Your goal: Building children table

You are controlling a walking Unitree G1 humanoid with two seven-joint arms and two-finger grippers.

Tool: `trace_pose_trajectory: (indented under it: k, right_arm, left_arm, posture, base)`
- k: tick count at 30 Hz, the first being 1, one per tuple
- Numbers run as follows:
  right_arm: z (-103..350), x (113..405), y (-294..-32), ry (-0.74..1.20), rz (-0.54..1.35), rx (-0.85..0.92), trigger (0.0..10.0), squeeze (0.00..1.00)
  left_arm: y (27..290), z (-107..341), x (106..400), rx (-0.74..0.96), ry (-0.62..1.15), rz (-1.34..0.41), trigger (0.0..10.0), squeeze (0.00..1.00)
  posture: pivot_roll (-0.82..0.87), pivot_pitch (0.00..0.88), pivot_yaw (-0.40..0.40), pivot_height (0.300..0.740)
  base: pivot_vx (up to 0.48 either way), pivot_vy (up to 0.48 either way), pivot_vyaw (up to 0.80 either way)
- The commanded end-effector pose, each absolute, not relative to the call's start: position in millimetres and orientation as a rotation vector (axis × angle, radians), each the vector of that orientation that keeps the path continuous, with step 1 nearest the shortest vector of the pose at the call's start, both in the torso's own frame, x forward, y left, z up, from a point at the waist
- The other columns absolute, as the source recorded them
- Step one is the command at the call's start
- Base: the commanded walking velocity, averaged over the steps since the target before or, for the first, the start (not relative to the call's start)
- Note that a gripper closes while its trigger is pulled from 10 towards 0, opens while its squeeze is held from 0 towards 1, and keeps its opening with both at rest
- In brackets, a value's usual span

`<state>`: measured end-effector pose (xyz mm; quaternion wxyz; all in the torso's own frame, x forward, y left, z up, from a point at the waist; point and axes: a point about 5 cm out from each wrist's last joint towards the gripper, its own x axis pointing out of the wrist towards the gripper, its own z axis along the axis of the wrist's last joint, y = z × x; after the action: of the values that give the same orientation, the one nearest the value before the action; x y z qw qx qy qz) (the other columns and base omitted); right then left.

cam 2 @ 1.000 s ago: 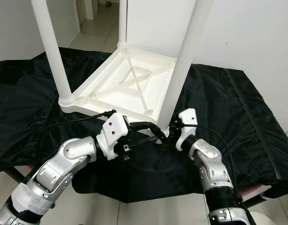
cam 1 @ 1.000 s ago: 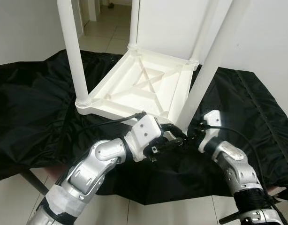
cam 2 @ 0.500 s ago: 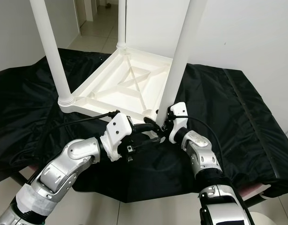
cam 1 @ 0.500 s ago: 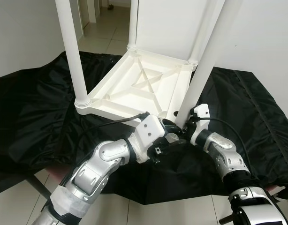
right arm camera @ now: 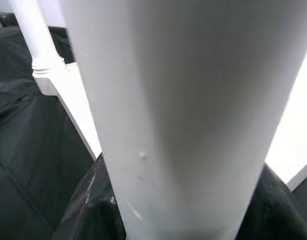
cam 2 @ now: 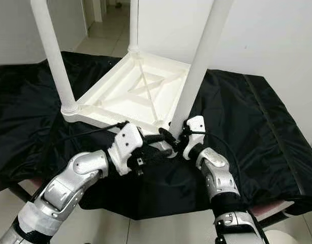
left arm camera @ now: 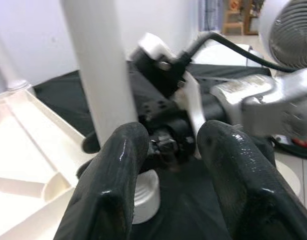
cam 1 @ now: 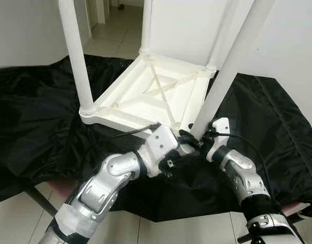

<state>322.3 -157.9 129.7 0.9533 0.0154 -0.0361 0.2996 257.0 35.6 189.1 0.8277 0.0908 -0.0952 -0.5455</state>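
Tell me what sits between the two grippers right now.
The base of the near table leg, where it meets the upturned tabletop. The left gripper and right gripper flank it on either side in the right eye view.

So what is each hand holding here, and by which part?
Both hands meet at the base of the near table leg, by its socket. The right hand seems to grip it there; whether the left hand holds anything cannot be told.

Near leg (cam 1: 224, 81) base crowded by both claws; tabletop underside (cam 1: 156, 94) open.
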Motion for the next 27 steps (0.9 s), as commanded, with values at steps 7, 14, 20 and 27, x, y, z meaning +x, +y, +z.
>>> trace_pose_trajectory:
  k: [7, 14, 20, 27]
  right_arm:
    - [143, 306, -151, -0.194, 0.363, 0.054, 10.0, 0.0]
    - [136, 286, -145, -0.168, 0.043, 0.128, 10.0, 0.0]
    - [128, 275, -136, -0.13, -0.113, 0.121, 10.0, 0.0]
    - [127, 271, -130, -0.091, -0.127, 0.15, 10.0, 0.18]
  left_arm:
    - [48, 176, 264, 0.187, -0.139, -1.063, 10.0, 0.0]
    - [56, 164, 259, 0.189, -0.095, -1.068, 10.0, 0.0]
    - [63, 162, 261, 0.201, -0.085, -1.053, 10.0, 0.0]
    - [66, 162, 262, 0.21, -0.083, -1.05, 10.0, 0.0]
  posture:
    - [0.01, 0.002, -0.06, 0.74]
    - [0.01, 0.004, -0.059, 0.74]
    - [0.01, 0.0, -0.051, 0.74]
    - [0.01, 0.0, -0.042, 0.74]
  base:
    - [0.0, 0.0, 0.0]
    - [0.0, 0.0, 0.0]
    - [0.0, 0.0, 0.0]
    - [0.0, 0.0, 0.0]
